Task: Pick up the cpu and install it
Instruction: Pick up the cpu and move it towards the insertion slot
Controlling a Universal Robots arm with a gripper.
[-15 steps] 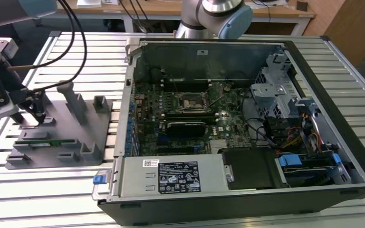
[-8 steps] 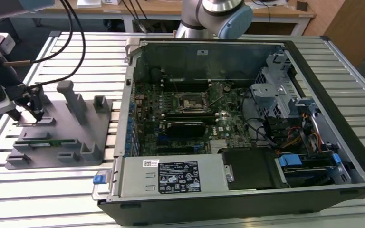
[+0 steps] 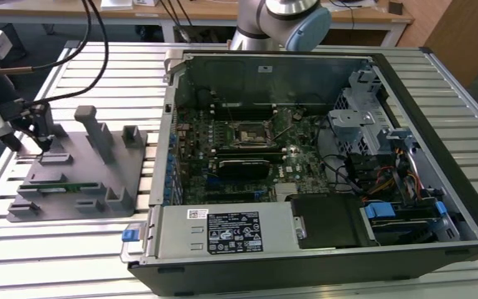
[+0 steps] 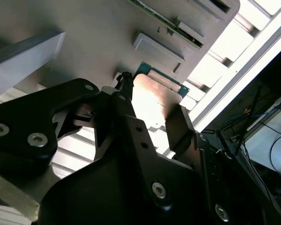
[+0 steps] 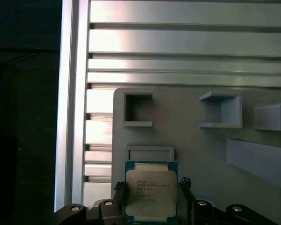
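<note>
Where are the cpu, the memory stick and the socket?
cpu (image 5: pixel 151 194), first wrist view, middle of its metal top.
memory stick (image 3: pixel 65 185), exterior view, middle of the green strip.
socket (image 3: pixel 248 132), exterior view, centre of the black square frame.

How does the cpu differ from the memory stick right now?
The cpu is square with a silver top; the memory stick is long, thin and green. The gripper grips the cpu; the memory stick lies on the grey fixture. Both are outside the computer case.
</note>
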